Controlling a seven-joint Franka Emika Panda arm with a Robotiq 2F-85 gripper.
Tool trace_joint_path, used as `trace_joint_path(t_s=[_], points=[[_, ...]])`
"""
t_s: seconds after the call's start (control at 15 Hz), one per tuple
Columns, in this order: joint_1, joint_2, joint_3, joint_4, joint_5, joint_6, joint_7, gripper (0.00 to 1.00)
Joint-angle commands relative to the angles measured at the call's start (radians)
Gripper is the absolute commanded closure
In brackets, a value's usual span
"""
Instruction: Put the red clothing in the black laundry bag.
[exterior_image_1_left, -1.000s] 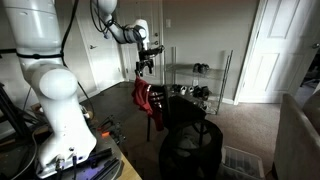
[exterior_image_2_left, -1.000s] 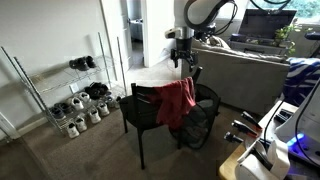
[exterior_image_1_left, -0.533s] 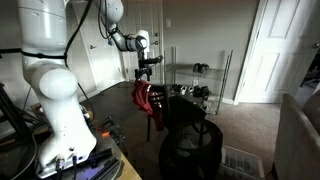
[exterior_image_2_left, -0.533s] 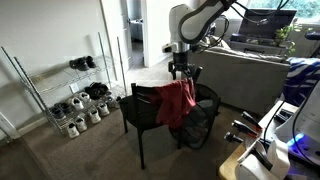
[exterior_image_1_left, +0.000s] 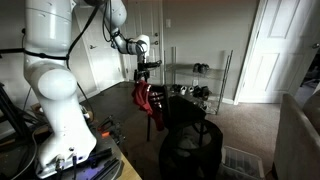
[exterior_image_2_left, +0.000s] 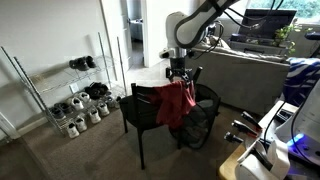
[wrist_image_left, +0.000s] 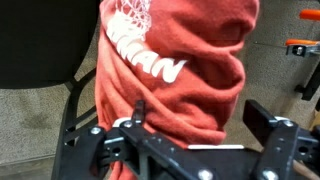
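Observation:
The red clothing (exterior_image_1_left: 145, 98) (exterior_image_2_left: 177, 103) hangs over the back of a black chair (exterior_image_1_left: 176, 110) (exterior_image_2_left: 140, 108). It fills the wrist view (wrist_image_left: 180, 60), showing white lettering. My gripper (exterior_image_1_left: 143, 77) (exterior_image_2_left: 178, 78) is open right at the top of the clothing, with its fingers (wrist_image_left: 198, 112) on either side of a fold. The black laundry bag (exterior_image_1_left: 192, 150) (exterior_image_2_left: 200, 122) stands on the floor beside the chair.
A wire shoe rack (exterior_image_2_left: 60, 95) (exterior_image_1_left: 200, 85) with several shoes stands by the wall. A grey sofa (exterior_image_2_left: 250, 70) is behind the chair. White doors (exterior_image_1_left: 282, 50) and the robot's white base (exterior_image_1_left: 60, 110) border the carpeted floor.
My gripper has come down from above the chair onto the top of the red clothing. The clothing and chair have not moved.

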Motion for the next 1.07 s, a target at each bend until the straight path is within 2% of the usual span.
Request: trace_joint_path(t_s=[0.0, 0.33, 0.73, 1.0], points=[[-0.024, -0.046, 0.023, -0.042, 0.038, -0.015, -0.047, 0.00], [-0.026, -0.084, 0.031, -0.102, 0.046, 0.065, -0.044, 0.00], [-0.018, -0.204, 0.046, -0.277, 0.080, 0.215, -0.035, 0.00], [-0.006, -0.257, 0.043, -0.331, 0.093, 0.286, -0.038, 0.00]])
